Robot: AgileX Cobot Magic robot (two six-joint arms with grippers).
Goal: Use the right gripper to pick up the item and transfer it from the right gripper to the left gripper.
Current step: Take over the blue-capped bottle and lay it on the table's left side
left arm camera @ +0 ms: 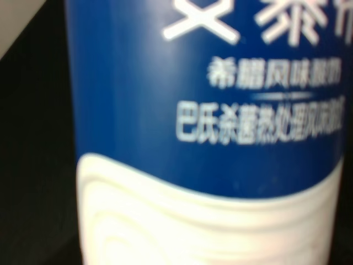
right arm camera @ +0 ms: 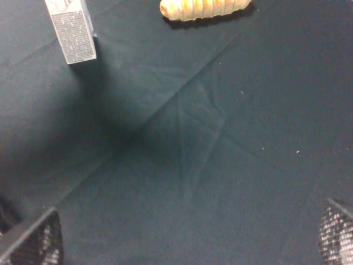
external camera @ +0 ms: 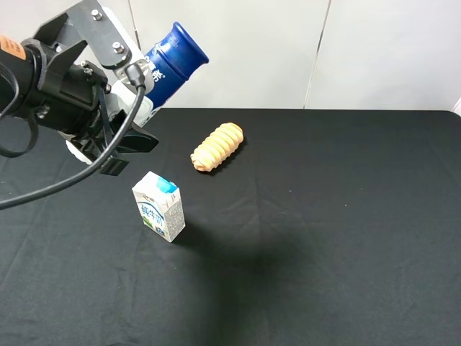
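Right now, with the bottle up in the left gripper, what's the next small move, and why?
Probably retract the right gripper to rest, with the left gripper kept shut. The bottle sits tilted in the left gripper, lifted clear of the black cloth. The right gripper's fingers are spread with nothing between them, so the handover looks done.

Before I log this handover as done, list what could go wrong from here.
The bottle sits tilted in the shut left pincer, cap end jutting out; a weak grip might let it slip toward the milk carton standing nearby. Its label fills the left wrist view, so lowering the arm could topple that carton unseen.
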